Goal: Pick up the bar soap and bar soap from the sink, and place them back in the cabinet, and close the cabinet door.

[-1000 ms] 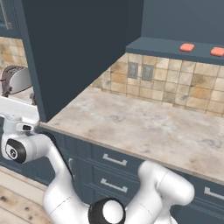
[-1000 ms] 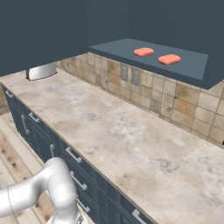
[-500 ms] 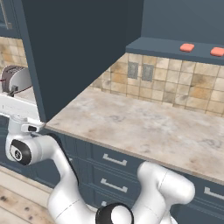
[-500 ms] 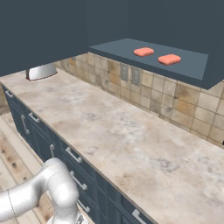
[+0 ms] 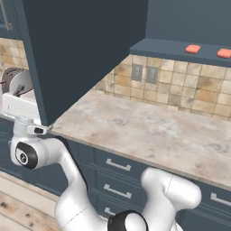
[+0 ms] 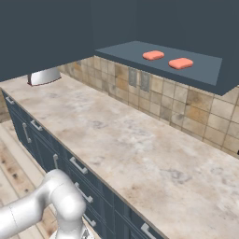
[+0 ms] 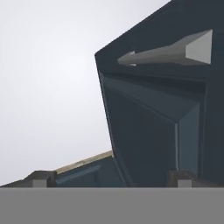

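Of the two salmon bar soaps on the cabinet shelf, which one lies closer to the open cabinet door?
The left salmon bar soap, closer to the open dark blue-grey cabinet door; the other salmon bar lies further right.

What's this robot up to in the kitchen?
It is reaching to close the soap cabinet. Both bar soaps already lie side by side on the cabinet shelf above the counter. The cabinet door is wide open, and the arm reaches out to its lower outer edge. The hand view looks up the door's framed front at its silver handle. Whether the gripper touches the door can't be told. Closing the door remains.
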